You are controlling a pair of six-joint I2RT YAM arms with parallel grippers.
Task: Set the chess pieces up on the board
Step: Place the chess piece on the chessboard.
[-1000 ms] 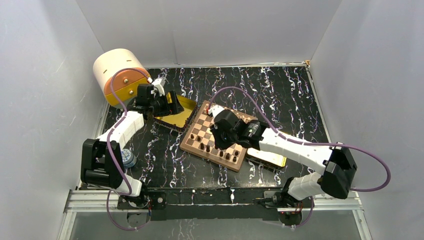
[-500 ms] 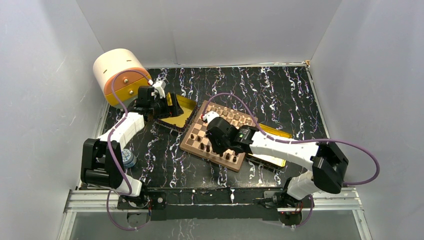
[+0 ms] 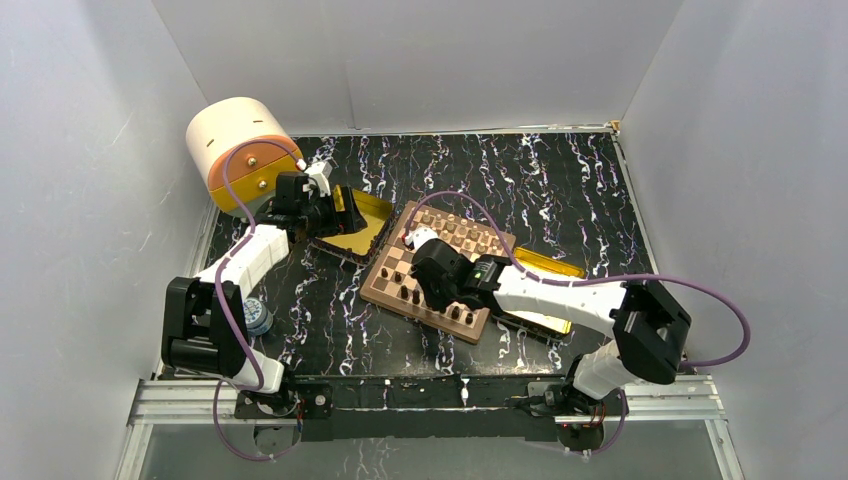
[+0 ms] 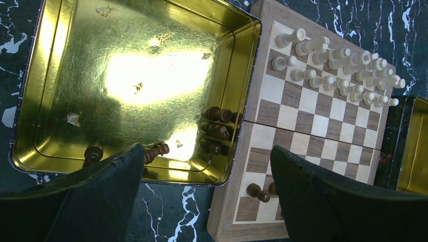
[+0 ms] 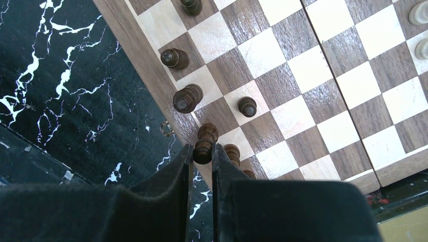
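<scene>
The board (image 3: 470, 238) lies mid-table, with light chess pieces (image 4: 343, 70) crowded on its far rows. Dark chess pieces (image 5: 188, 98) stand along its near edge. My right gripper (image 5: 203, 151) is shut on a dark piece (image 5: 205, 143) over the edge squares by the board (image 5: 292, 116) rim, beside another dark piece (image 5: 232, 151). Whether the held piece touches the board I cannot tell. My left gripper (image 4: 206, 154) hangs open and empty over the gold tray (image 4: 126, 75) where it meets the board (image 4: 303, 111). Several dark pieces (image 4: 214, 130) lie in that tray.
A second gold tray (image 3: 545, 320) sits against the board's right side. A cream and orange round container (image 3: 235, 150) stands at the back left, behind the left gripper (image 3: 335, 210). A small blue object (image 3: 257, 315) lies by the left arm's base. White walls enclose the table.
My right arm has come down a little over the board, still shut on the dark piece. The left arm has stayed still.
</scene>
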